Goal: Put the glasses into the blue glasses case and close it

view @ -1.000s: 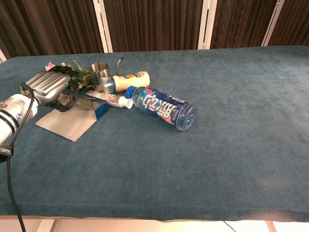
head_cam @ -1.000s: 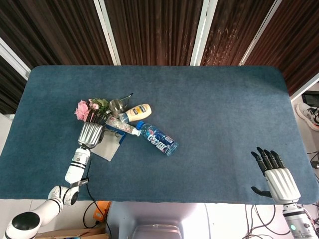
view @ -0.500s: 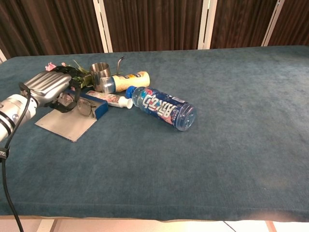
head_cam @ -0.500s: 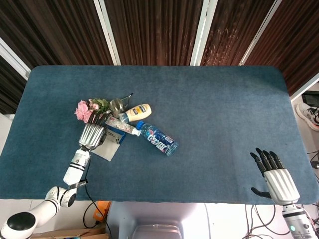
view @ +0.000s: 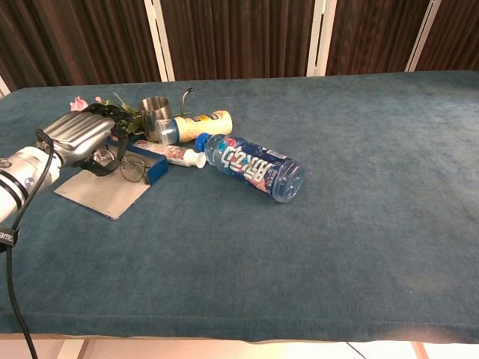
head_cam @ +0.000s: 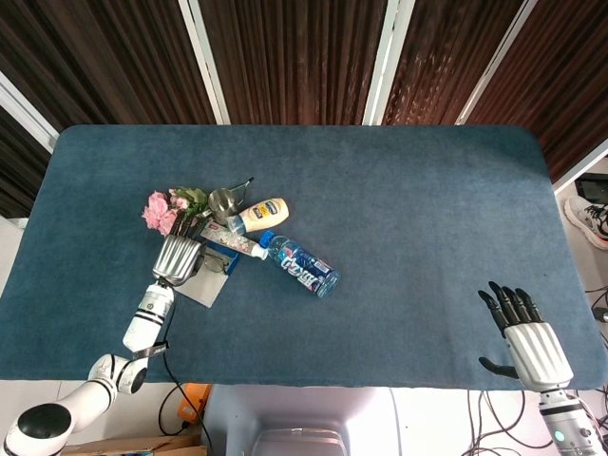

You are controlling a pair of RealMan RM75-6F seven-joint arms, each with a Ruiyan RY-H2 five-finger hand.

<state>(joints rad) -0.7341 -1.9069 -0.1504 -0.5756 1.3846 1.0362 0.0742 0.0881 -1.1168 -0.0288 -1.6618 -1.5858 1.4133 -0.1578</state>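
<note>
- The left hand (view: 78, 136) hangs over the blue glasses case (view: 150, 166), fingers curled down around the glasses (view: 129, 167); it looks to be holding them by the frame, with one lens hanging at the case's near edge.
- In my judgement the step is seating the glasses in the case: lower them level so both lenses sit inside the walls, and release only once nothing overhangs, or the lid will not shut.
- The case lies open, its grey lid (view: 105, 194) flat on the table (view: 359, 224) on the near side; whether anything is already inside is hidden.
- Just beyond the case lie a toothpaste tube (view: 174, 154), a metal cup (view: 155, 112), a yellow bottle (view: 196, 126) and pink flowers (head_cam: 158, 211).
- A water bottle (view: 254, 167) lies right of the case.
- The right hand (head_cam: 528, 340), well away from the case, is empty with fingers spread.
</note>
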